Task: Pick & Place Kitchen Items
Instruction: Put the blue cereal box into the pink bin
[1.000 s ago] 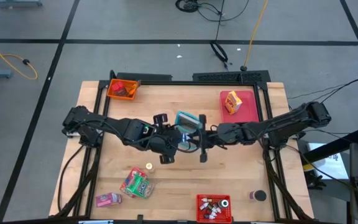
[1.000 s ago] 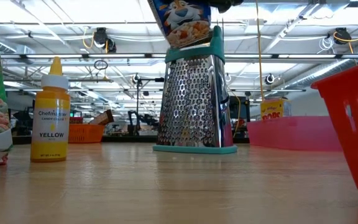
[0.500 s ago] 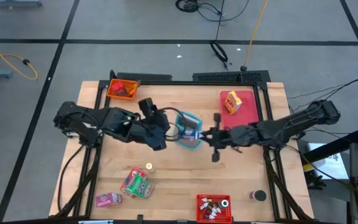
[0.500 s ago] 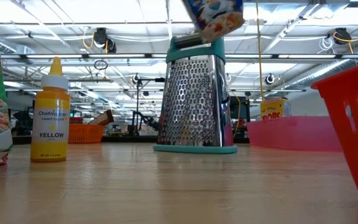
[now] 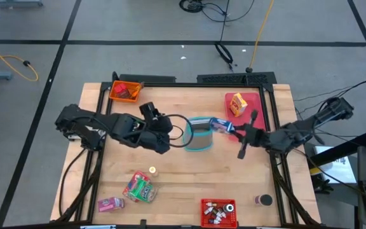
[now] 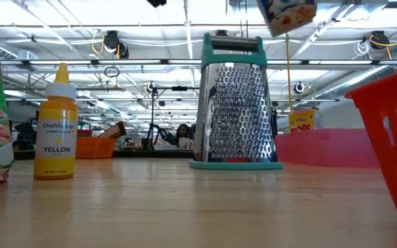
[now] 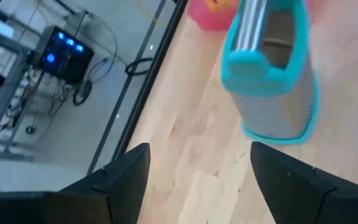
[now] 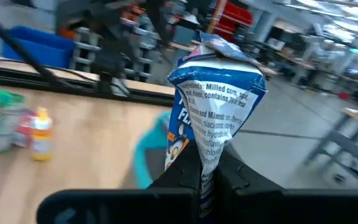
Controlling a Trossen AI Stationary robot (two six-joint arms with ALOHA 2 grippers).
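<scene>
Currently the right gripper (image 8: pixel 207 180), pinched on the blue cereal packet (image 5: pixel 223 124) aloft just beside the grater (image 5: pixel 200 132), seems mid-transport; next likely needs lowering onto the pink tray (image 5: pixel 254 109), while the left gripper (image 7: pixel 197 180) hangs open.

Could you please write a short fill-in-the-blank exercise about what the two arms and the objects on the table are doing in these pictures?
1. The right tool is shut on a blue ____ packet.
2. The left tool is ____ and holds nothing.
3. The metal grater has a ____ handle and base.
4. The yellow bottle stands ____ on the table.

Missing words: cereal; open; teal; upright
</scene>
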